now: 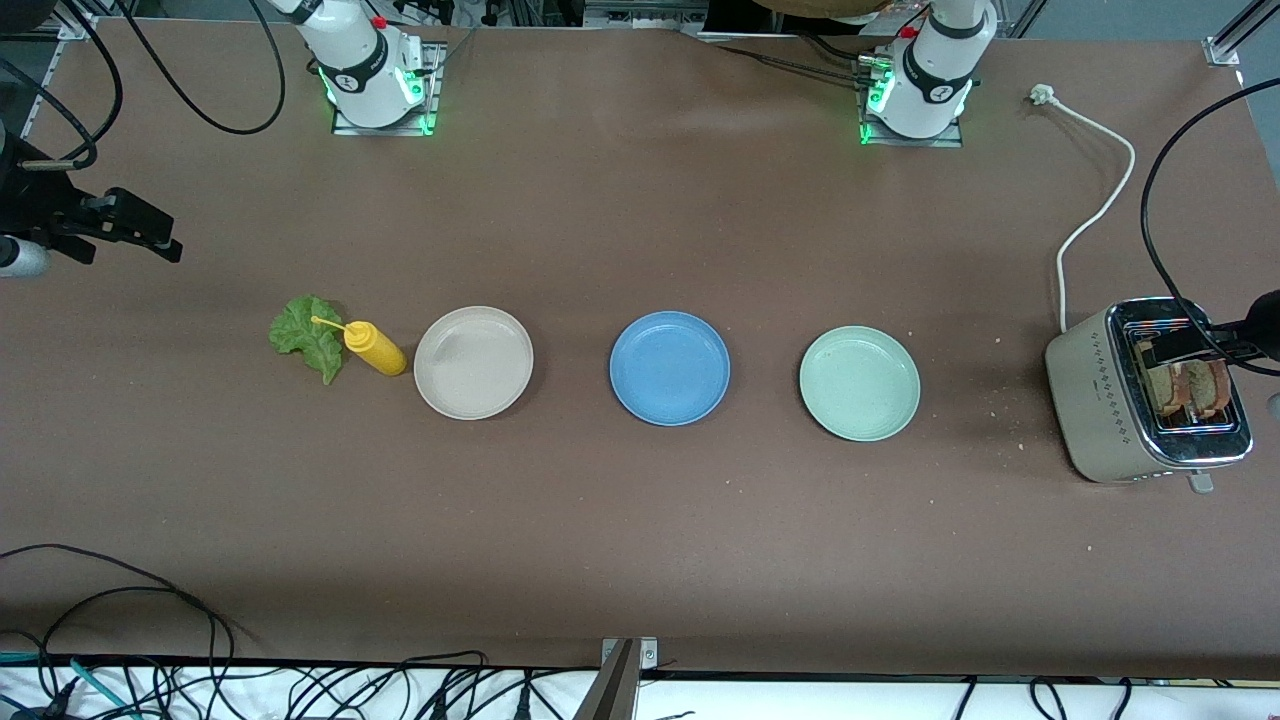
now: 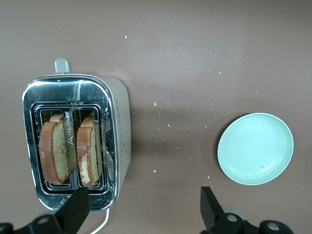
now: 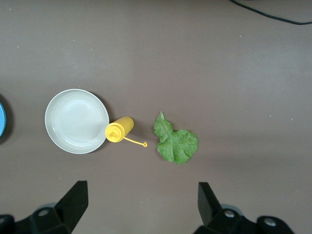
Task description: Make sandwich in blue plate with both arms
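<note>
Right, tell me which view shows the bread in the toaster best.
The left wrist view: it looks straight down into the toaster, so both bread slices show edge-on, one per slot. The front view shows the bread small, partly under a black cable near the left arm's end. The right wrist view shows neither.

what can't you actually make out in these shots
- Left gripper: in the front view it runs off the frame edge over the toaster; only its open fingertips show in the left wrist view.
- Right gripper: cut off by the front view's edge; open fingertips only in its wrist view.
- Bread slices: lower parts hidden inside the toaster slots.
- Blue plate: a sliver at the right wrist view's edge.
</note>
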